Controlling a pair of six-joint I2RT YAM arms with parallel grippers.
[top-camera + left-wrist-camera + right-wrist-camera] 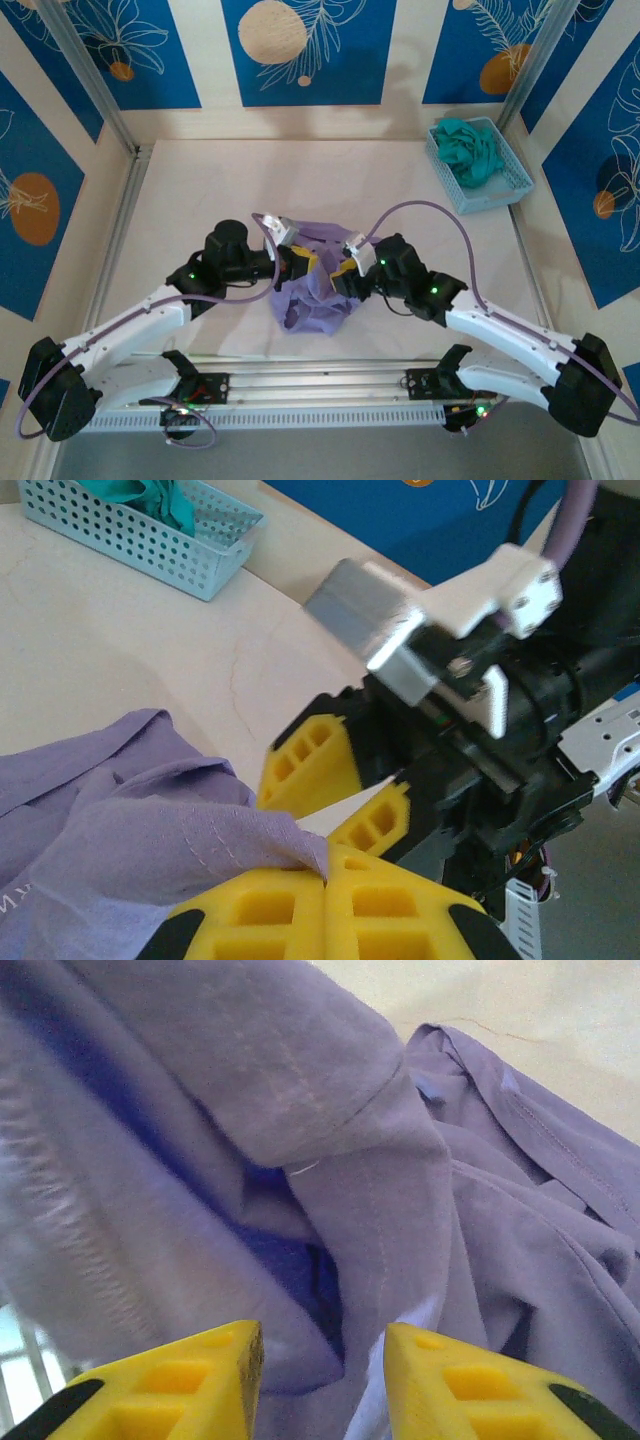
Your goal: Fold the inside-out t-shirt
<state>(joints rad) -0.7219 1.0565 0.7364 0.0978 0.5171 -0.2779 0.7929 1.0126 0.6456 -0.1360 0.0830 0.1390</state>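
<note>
The inside-out t-shirt [318, 305] lies bunched in a lavender heap at the table's near middle. My left gripper [305, 262] comes at it from the left. In the left wrist view its yellow jaws are pressed together on a stitched edge of the t-shirt [130, 830], pinched at the left gripper [327, 875]. My right gripper [345, 278] is on the heap's right side, close to the left one. Its fingers stand apart as the right gripper [323, 1355], with folds of the t-shirt [400, 1190] bulging into the gap. The same right gripper [345, 795] faces the left wrist camera.
A light blue perforated basket [478, 165] holding a teal garment [470, 148] stands at the back right; the basket [140, 530] also appears at the top left of the left wrist view. Metal frame posts and patterned walls ring the table [200, 200].
</note>
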